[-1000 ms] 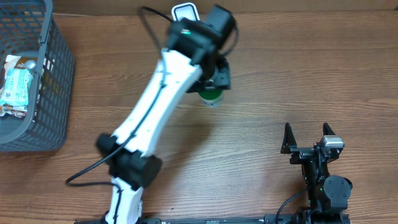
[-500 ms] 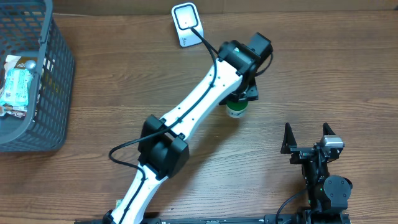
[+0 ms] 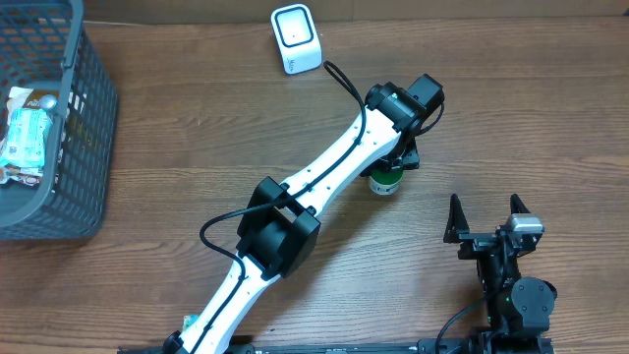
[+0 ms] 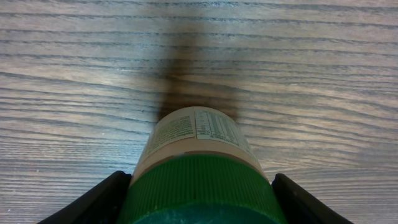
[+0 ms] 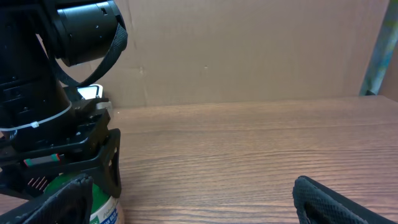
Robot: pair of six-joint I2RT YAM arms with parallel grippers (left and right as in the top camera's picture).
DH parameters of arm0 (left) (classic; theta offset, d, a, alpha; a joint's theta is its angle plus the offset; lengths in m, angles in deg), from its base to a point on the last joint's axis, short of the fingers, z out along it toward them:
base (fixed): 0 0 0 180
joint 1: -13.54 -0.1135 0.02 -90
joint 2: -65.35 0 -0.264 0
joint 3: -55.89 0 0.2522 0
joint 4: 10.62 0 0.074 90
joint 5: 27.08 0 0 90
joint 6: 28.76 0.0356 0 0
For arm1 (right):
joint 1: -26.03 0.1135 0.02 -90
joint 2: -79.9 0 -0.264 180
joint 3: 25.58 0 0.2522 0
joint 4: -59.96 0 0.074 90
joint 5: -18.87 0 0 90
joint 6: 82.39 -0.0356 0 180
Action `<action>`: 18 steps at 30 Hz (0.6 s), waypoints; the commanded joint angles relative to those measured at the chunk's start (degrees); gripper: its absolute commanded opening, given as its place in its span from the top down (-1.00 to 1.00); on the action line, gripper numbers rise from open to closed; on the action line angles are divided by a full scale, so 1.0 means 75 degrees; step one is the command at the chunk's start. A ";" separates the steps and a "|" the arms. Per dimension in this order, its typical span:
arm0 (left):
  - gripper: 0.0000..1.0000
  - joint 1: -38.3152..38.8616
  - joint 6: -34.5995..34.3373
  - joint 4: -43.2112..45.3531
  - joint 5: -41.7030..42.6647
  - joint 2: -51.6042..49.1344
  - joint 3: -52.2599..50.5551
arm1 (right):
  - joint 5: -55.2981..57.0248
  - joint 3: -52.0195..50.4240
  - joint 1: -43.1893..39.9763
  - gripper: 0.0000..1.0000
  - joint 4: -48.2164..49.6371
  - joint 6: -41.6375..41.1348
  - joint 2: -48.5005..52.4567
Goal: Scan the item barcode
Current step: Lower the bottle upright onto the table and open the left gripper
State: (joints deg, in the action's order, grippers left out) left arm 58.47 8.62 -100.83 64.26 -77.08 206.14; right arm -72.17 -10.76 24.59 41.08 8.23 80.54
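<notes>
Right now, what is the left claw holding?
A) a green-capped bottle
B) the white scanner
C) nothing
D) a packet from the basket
A: the left wrist view shows the left claw closed on both sides of the green cap of the bottle.

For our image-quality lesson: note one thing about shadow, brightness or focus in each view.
Left wrist view: a dark shadow lies on the table beyond the bottle. Right wrist view: the right gripper is dark and soft-edged. Overhead view: even light; the white scanner is brightest.
</notes>
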 commanded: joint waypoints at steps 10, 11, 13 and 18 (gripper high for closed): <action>-0.61 0.0058 0.0460 0.0003 -0.0175 -0.0026 0.0064 | 0.0076 -0.0082 -0.0026 -1.00 0.0041 -0.0029 -0.0064; -0.62 0.0058 0.0525 0.0006 -0.0175 -0.0026 0.0067 | 0.0073 -0.0082 -0.0026 -1.00 0.0041 -0.0029 -0.0064; -0.65 0.0058 0.0659 0.0006 -0.0178 -0.0026 0.0067 | 0.0076 -0.0082 -0.0026 -1.00 0.0041 -0.0029 -0.0064; -0.67 0.0055 0.1582 0.0122 -0.0184 -0.0026 0.0067 | 0.0073 -0.0082 -0.0026 -1.00 0.0041 -0.0029 -0.0064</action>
State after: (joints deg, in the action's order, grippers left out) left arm 58.47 13.91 -100.54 63.72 -77.08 206.14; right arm -72.19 -10.76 24.59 41.03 8.23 80.54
